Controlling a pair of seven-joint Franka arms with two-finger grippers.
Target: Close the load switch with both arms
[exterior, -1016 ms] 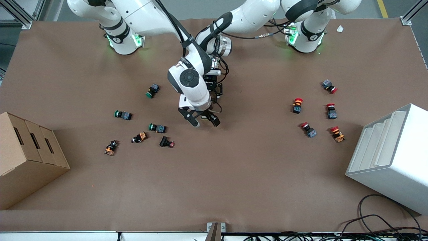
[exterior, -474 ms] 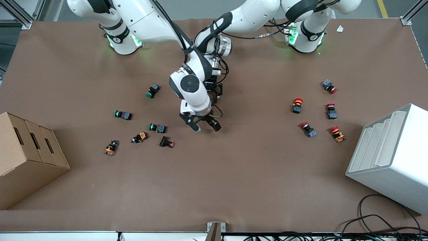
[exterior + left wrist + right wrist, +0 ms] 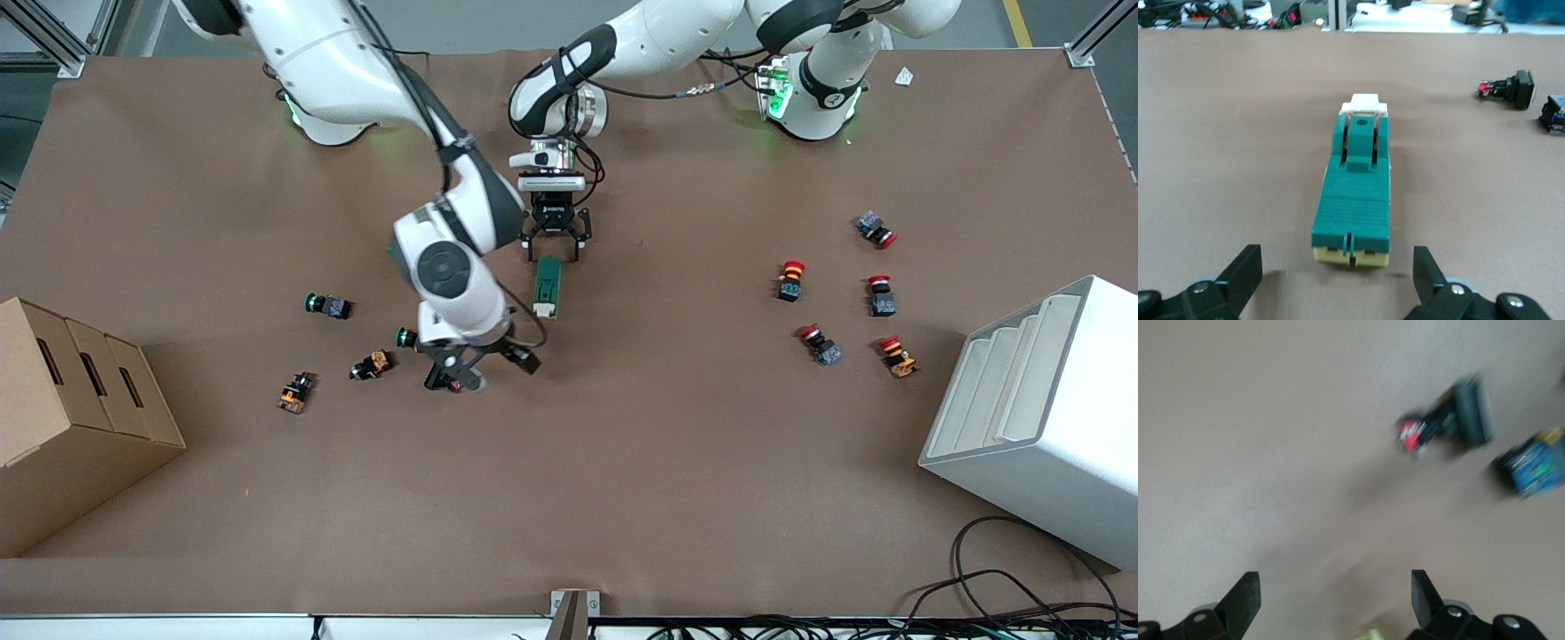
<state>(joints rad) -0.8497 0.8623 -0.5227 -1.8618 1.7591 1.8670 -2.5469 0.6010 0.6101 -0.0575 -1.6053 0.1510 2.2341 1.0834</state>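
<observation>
The load switch (image 3: 547, 287) lies flat on the brown table (image 3: 622, 462) near its middle, a dark-green oblong with its long side running toward the front camera and a cream piece at each end. The left gripper (image 3: 556, 250) sits low at the switch's end farther from the camera, fingers spread wide on either side of that end without touching it; in the left wrist view the switch (image 3: 1355, 193) lies between the two black fingers (image 3: 1241, 277) with clear gaps. The right gripper (image 3: 480, 366) hangs with its fingers apart and holding nothing, over bare table near a small black push-button with a red tip (image 3: 442, 379), toward the right arm's end from the switch. More push-buttons (image 3: 327, 306) lie scattered nearby.
</observation>
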